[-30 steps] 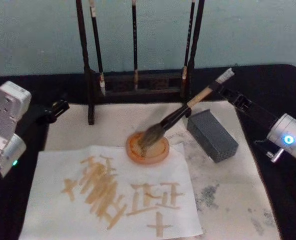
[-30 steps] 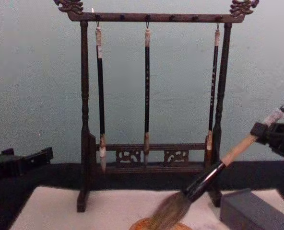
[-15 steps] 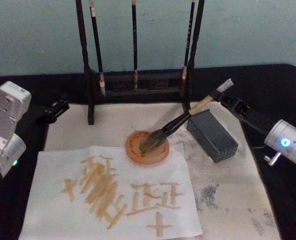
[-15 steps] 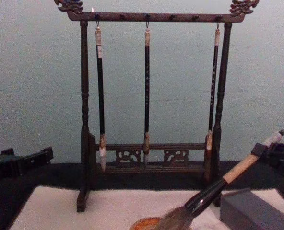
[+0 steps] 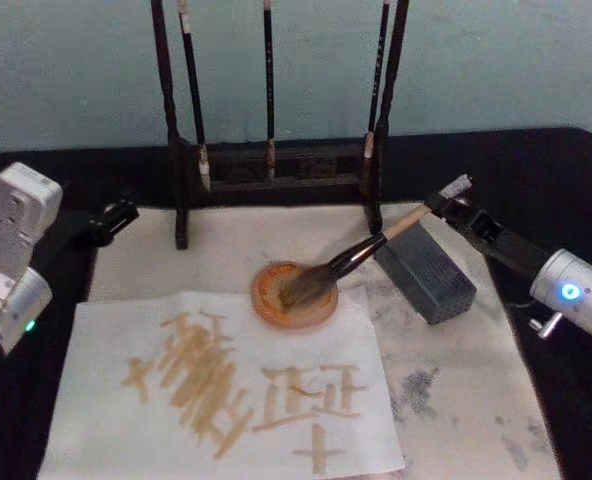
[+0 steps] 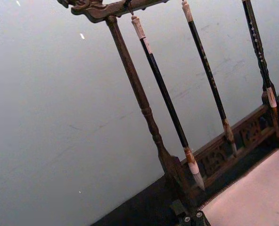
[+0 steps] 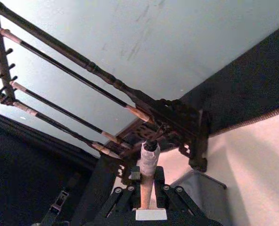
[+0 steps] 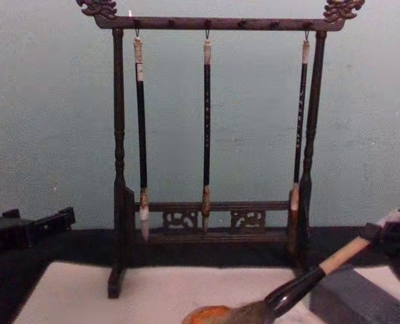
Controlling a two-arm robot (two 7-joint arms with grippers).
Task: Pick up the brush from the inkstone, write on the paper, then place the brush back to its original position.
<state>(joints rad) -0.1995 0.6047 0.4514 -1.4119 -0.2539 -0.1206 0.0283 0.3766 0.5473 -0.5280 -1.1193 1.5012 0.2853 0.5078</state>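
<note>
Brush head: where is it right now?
In the head view, the brush rests its bristles in the round orange inkstone, right of centre beside the grey block.

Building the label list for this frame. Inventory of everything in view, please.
brush: 1, tan handle, black ferrule, grey-brown head; bristles in the inkstone, handle leaning toward the right gripper.
inkstone: 1, orange, round; centre of the mat.
paper: 1, cream-white with tan strokes; front left.
mat: 1, off-white, grey smudges; under it all.
block: 1, dark grey; right of the inkstone.
brush stand: 1, dark wood; back edge.
thin brushes: 3, black handles; hanging on the stand.
table: 1, black.
left gripper: black; far left, idle.
right gripper: black; shut on the brush's upper end.
</note>
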